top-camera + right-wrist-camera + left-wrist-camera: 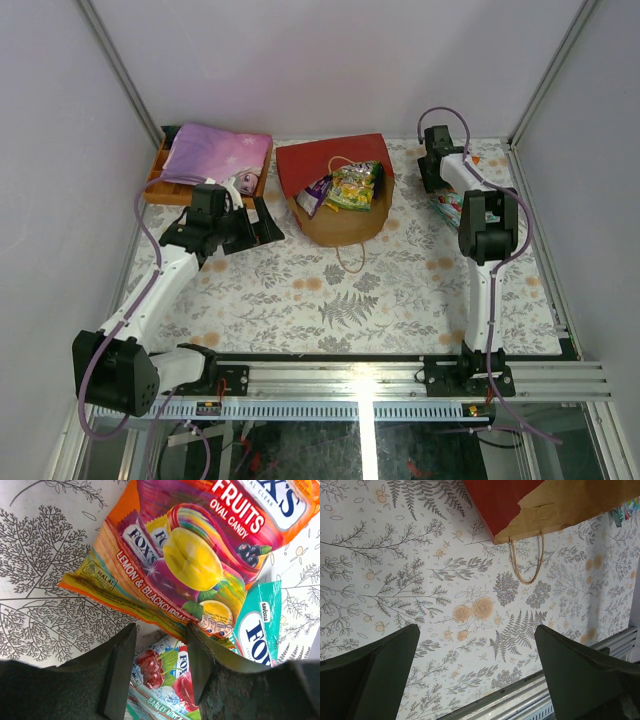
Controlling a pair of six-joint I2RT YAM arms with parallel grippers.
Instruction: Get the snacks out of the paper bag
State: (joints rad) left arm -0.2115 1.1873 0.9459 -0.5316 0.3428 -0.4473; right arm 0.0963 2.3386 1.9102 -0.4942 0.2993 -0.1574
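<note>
**A:** Where are the snacks now?

**B:** A green-yellow packet (356, 185) and a purple packet (315, 195) lie in the open paper bag (335, 225). The bag lies on its side in the middle of the bench (300, 290), with its brown inside showing. Outside the bag, at the right, you have an orange Fox's packet (200, 545) and a teal packet (257, 625) partly under it.

**A:** How will they handle?

**B:** I judge them light and soft, with glossy film that slips. Take a packet at its sealed edge or a corner, not on the flat middle. The bag is thin paper, so it may slide along when you pull.

**A:** And the pincers?

**B:** Your right pincer (160, 635) hangs just above the packets outside the bag, its jaws a little apart and pinching nothing. Your left pincer (475, 680) is spread wide and empty, over bare bench near the bag's handle (527, 562).
</note>
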